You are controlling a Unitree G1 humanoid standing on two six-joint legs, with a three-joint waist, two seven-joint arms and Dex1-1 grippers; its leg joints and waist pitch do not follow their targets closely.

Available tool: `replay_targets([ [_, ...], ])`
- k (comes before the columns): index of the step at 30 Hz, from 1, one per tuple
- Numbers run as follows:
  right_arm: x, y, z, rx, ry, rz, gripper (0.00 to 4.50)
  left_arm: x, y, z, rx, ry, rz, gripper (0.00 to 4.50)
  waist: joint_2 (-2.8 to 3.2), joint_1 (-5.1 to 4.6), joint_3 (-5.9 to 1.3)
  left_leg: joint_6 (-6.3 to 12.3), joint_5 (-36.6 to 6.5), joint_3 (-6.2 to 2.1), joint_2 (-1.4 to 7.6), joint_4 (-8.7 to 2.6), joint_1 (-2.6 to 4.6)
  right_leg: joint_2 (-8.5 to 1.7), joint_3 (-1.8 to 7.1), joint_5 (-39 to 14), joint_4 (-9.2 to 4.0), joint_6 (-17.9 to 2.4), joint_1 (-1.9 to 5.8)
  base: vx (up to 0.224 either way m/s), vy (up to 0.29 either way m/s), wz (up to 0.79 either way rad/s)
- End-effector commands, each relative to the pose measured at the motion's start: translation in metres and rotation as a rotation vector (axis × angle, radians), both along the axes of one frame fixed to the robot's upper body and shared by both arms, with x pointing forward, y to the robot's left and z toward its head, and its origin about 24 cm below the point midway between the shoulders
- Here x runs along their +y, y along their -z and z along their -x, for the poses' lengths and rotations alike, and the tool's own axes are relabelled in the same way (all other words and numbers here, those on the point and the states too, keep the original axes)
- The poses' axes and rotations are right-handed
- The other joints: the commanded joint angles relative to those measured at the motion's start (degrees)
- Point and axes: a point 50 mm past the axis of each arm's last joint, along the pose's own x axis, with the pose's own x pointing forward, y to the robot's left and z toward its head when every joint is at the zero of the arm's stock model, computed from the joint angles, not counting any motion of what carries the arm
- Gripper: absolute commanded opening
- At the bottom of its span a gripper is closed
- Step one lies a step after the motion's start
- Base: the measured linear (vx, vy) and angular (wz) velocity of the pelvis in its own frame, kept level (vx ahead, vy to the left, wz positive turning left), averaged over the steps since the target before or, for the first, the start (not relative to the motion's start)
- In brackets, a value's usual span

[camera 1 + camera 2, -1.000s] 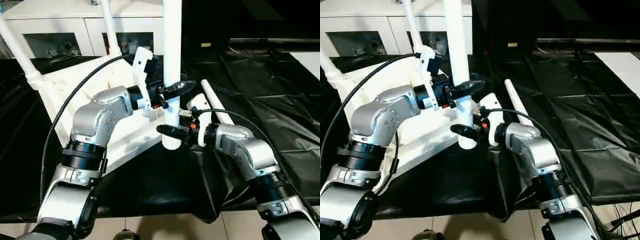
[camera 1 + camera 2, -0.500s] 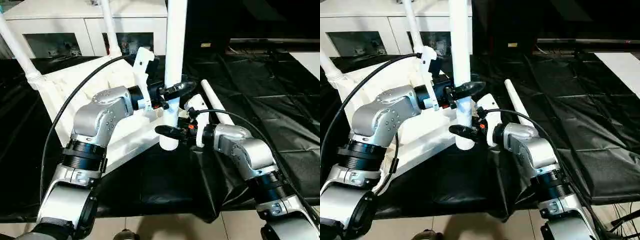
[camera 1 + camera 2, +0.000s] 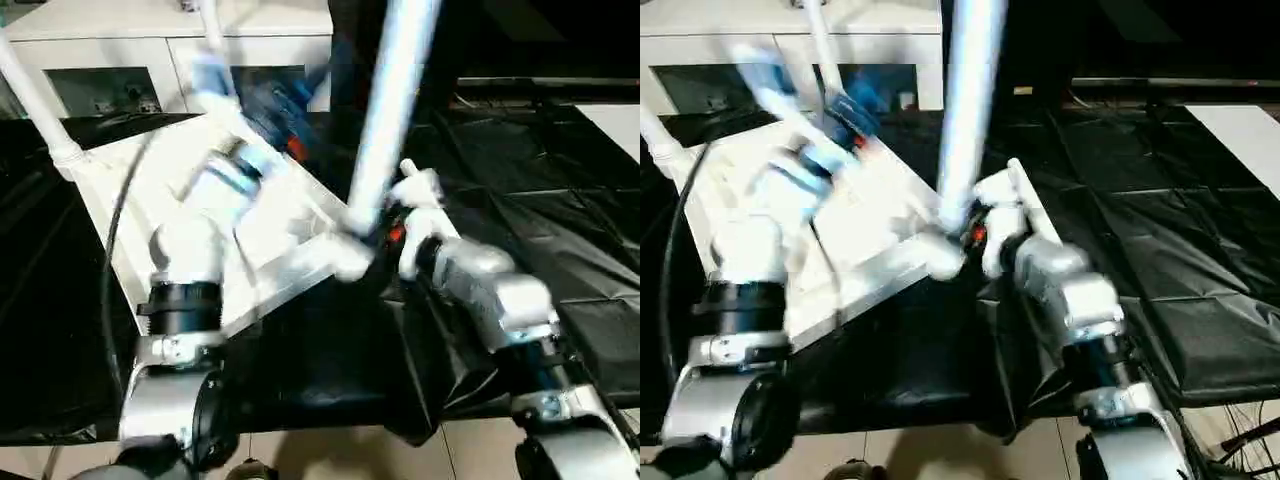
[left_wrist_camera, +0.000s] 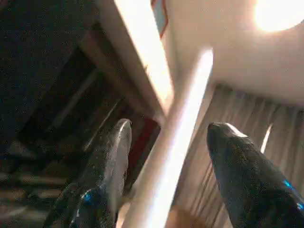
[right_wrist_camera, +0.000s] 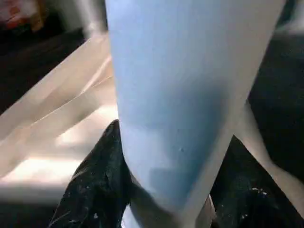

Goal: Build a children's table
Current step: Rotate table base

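- Right hand (image 5: pixel 166 190) clamps the base of a leg (image 3: pixel 385 130), which leans at the tabletop's (image 3: pixel 160 190) near corner.
- Left hand (image 4: pixel 166 156) open, fingers (image 4: pixel 107 171) clear of that leg, apart.
- Tabletop lies underside-up on the black-covered bench (image 3: pixel 560 200).
- Cabinet (image 3: pixel 120 40) behind.

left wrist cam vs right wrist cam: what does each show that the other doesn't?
Left wrist: left tool open, its fingers clear of a white leg, with a ceiling light beyond. Right wrist: right tool clamped on a leg close up, with the tabletop behind. Shared: a white table leg in view.
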Motion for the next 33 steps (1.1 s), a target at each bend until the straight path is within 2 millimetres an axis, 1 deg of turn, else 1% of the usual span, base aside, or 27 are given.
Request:
replay_targets([
  [1,-0.017,-0.012,-0.007,-0.060,0.099,-0.007,1.88,0.000,0.016,-0.004,0.001,-0.085,-0.287,2.83,0.08,0.05,-4.79,0.58,-9.96,-0.08,0.58,-3.27,1.53,-2.80,2.13,-3.76,-4.09,-12.33,3.19,0.000,0.000,0.00],
  [2,-0.018,-0.012,-0.007,-0.063,0.104,-0.005,1.88,0.000,0.018,-0.004,-0.003,-0.093,-0.325,2.83,0.04,-0.01,-4.79,0.66,-9.64,-0.18,0.61,-3.36,1.48,-2.81,2.11,-3.95,-4.10,-11.74,3.34,0.000,0.000,0.00],
  [3,-0.024,-0.013,-0.008,-0.074,0.129,0.005,1.88,-0.003,0.036,-0.004,-0.029,-0.115,-0.557,2.83,0.22,-0.09,-4.78,0.81,-9.62,-0.45,0.80,-3.58,1.51,-2.78,2.10,-5.15,-4.39,-9.70,3.21,0.000,0.000,0.00],
  [4,-0.031,-0.015,-0.007,-0.075,0.149,0.007,1.88,-0.005,0.060,-0.002,-0.052,-0.095,-0.824,2.83,0.44,-0.13,-4.84,0.43,-9.53,-0.49,0.87,-3.62,1.61,-2.85,2.15,-5.48,-4.24,-8.48,3.14,0.000,0.000,0.00],
  [5,-0.036,-0.016,-0.007,-0.076,0.159,0.009,1.88,-0.003,0.078,0.001,-0.061,-0.064,-0.992,2.83,0.53,-0.10,-4.79,0.48,-9.96,-0.61,0.97,-3.76,1.67,-2.83,2.20,-6.28,-4.49,-7.73,2.99,0.000,0.000,0.00],
  [6,-0.041,-0.016,-0.005,-0.074,0.161,0.019,1.88,-0.002,0.095,0.005,-0.057,-0.029,-1.116,2.83,0.88,-0.34,-4.83,-0.24,-9.88,-0.43,0.84,-3.69,1.66,-2.81,2.26,-6.07,-4.15,-7.49,2.97,0.000,0.000,0.00],
  [8,-0.045,-0.015,-0.003,-0.070,0.160,0.032,1.88,-0.003,0.108,0.007,0.010,-0.001,-1.132,2.83,0.85,-0.31,-5.00,-0.99,-9.06,-0.21,0.66,-3.45,1.54,-2.87,2.31,-3.51,-3.86,-8.76,3.18,0.000,0.000,0.00],
  [9,-0.047,-0.013,0.000,-0.060,0.150,0.042,1.88,-0.007,0.119,0.010,0.052,0.028,-1.167,2.83,1.04,-0.14,-5.25,-1.06,-7.81,-0.21,0.61,-3.28,1.40,-2.95,2.28,-0.71,-3.58,-10.10,3.30,0.000,0.000,0.00],
  [10,-0.047,-0.011,0.002,-0.056,0.145,0.044,1.88,-0.008,0.124,0.011,0.069,0.039,-1.195,2.83,1.07,-0.06,-5.28,-0.83,-7.55,-0.21,0.60,-3.20,1.34,-2.86,2.21,1.20,-3.41,-11.07,3.25,0.000,0.000,0.00],
  [11,-0.047,-0.011,0.002,-0.056,0.145,0.044,1.88,-0.008,0.124,0.011,0.069,0.039,-1.195,2.83,0.98,-0.07,-5.29,-0.68,-7.68,-0.21,0.59,-3.23,1.33,-2.87,2.18,1.62,-3.43,-11.48,3.28,0.000,0.000,0.00],
  [12,-0.046,-0.009,0.004,-0.049,0.131,0.047,1.88,-0.009,0.130,0.011,0.092,0.032,-1.235,2.83,1.03,-0.10,-5.23,-0.47,-8.30,-0.21,0.55,-3.23,1.28,-2.95,2.12,1.42,-3.46,-12.18,3.35,0.000,0.000,0.00],
  [13,-0.044,-0.009,0.006,-0.045,0.121,0.049,1.88,-0.008,0.133,0.010,0.101,0.017,-1.255,2.83,1.23,-0.15,-5.12,-0.34,-8.94,-0.16,0.51,-3.22,1.32,-2.87,2.13,0.74,-3.65,-12.22,3.25,0.000,0.000,0.00],
  [15,-0.042,-0.007,0.008,-0.036,0.104,0.046,1.88,-0.007,0.137,0.007,0.107,-0.015,-1.298,2.83,1.01,-0.35,-4.89,-0.10,-10.75,-0.16,0.38,-3.32,1.31,-2.91,2.14,-3.09,-4.17,-11.73,3.42,0.000,0.000,0.00],
  [16,-0.039,-0.006,0.011,-0.029,0.084,0.047,1.88,-0.004,0.142,0.004,0.139,-0.041,-1.327,2.83,1.53,-0.37,-4.91,-0.21,-11.05,-0.21,0.39,-3.31,1.35,-2.98,2.14,-4.91,-4.25,-11.21,3.34,0.000,0.000,0.00],
  [17,-0.038,-0.005,0.012,-0.026,0.077,0.048,1.88,-0.003,0.144,0.002,0.151,-0.050,-1.340,2.83,1.36,-0.49,-4.80,-0.17,-11.44,-0.11,0.40,-3.34,1.41,-2.90,2.16,-5.80,-4.56,-10.83,3.20,0.000,0.000,0.00],
  [18,-0.038,-0.005,0.012,-0.025,0.076,0.048,1.88,-0.003,0.144,0.002,0.152,-0.051,-1.342,2.49,1.33,-0.65,-4.87,-0.25,-11.36,-0.20,0.33,-3.37,1.35,-2.89,2.11,-6.58,-4.56,-10.59,3.31,0.000,0.000,0.00],
  [19,-0.037,-0.003,0.014,-0.021,0.067,0.056,1.88,0.000,0.149,0.001,0.184,-0.054,-1.371,2.49,1.37,-0.70,-4.96,-0.22,-11.04,-0.22,0.33,-3.31,1.30,-2.95,2.12,-6.71,-4.56,-10.55,3.26,0.000,0.000,0.00],
  [20,-0.036,-0.002,0.015,-0.019,0.065,0.060,1.88,0.002,0.151,0.000,0.195,-0.050,-1.390,2.49,1.75,-0.69,-5.00,-0.25,-11.10,-0.30,0.39,-3.30,1.37,-2.99,2.11,-7.00,-4.57,-10.62,3.14,0.000,0.000,0.00],
  [21,-0.036,-0.001,0.015,-0.018,0.064,0.063,1.88,0.002,0.153,0.001,0.203,-0.043,-1.399,2.34,1.61,-0.80,-4.97,-0.17,-11.18,-0.26,0.39,-3.33,1.31,-2.93,2.12,-6.96,-4.68,-10.56,3.13,0.000,0.000,0.00],
  [22,-0.036,-0.001,0.016,-0.017,0.063,0.064,1.88,0.003,0.154,0.001,0.211,-0.037,-1.405,2.34,1.63,-0.75,-5.06,-0.17,-11.14,-0.31,0.43,-3.32,1.35,-2.99,2.09,-6.57,-4.53,-10.84,3.14,0.000,0.000,0.00],
  [23,-0.036,0.000,0.016,-0.016,0.063,0.064,1.88,0.003,0.154,0.001,0.223,-0.034,-1.407,2.06,1.83,-0.73,-5.09,-0.16,-11.08,-0.34,0.45,-3.30,1.36,-3.00,2.09,-6.25,-4.46,-11.02,3.09,0.000,0.000,0.00],
  [26,-0.035,0.000,0.016,-0.012,0.065,0.067,1.88,0.002,0.158,0.003,0.261,-0.019,-1.388,1.94,1.79,-0.75,-5.09,0.06,-10.99,-0.33,0.43,-3.28,1.24,-2.93,2.04,-4.80,-4.31,-11.95,3.12,0.000,0.000,0.00],
  [27,-0.035,0.000,0.017,-0.011,0.065,0.067,1.88,0.002,0.159,0.002,0.268,-0.023,-1.384,1.79,1.80,-0.73,-5.12,0.25,-10.77,-0.31,0.41,-3.23,1.24,-2.94,2.04,-4.44,-4.31,-12.16,3.13,0.000,0.000,0.00],
  [28,-0.035,0.001,0.017,-0.011,0.064,0.068,1.88,0.001,0.159,0.001,0.275,-0.032,-1.380,1.79,1.83,-0.68,-5.10,0.37,-10.86,-0.28,0.42,-3.20,1.28,-2.95,2.04,-4.61,-4.40,-12.20,3.09,0.000,0.000,0.00],
  [30,-0.035,0.000,0.017,-0.010,0.062,0.071,1.88,0.002,0.160,-0.001,0.282,-0.050,-1.384,1.55,1.77,-0.57,-5.13,0.50,-10.73,-0.29,0.42,-3.19,1.29,-2.99,2.04,-4.75,-4.42,-12.08,3.13,0.000,0.000,0.00],
  [31,-0.034,0.000,0.017,-0.010,0.060,0.072,1.88,0.001,0.160,-0.002,0.283,-0.054,-1.385,1.52,1.67,-0.62,-5.05,0.59,-10.80,-0.26,0.36,-3.22,1.21,-2.93,2.05,-4.99,-4.55,-11.89,3.13,0.000,0.000,0.00],
  [33,-0.034,0.000,0.017,-0.010,0.058,0.074,1.88,0.001,0.161,-0.002,0.282,-0.051,-1.388,1.45,1.70,-0.56,-5.09,0.56,-10.75,-0.30,0.39,-3.24,1.22,-3.05,2.05,-5.39,-4.53,-11.72,3.17,0.000,0.000,0.00],
])
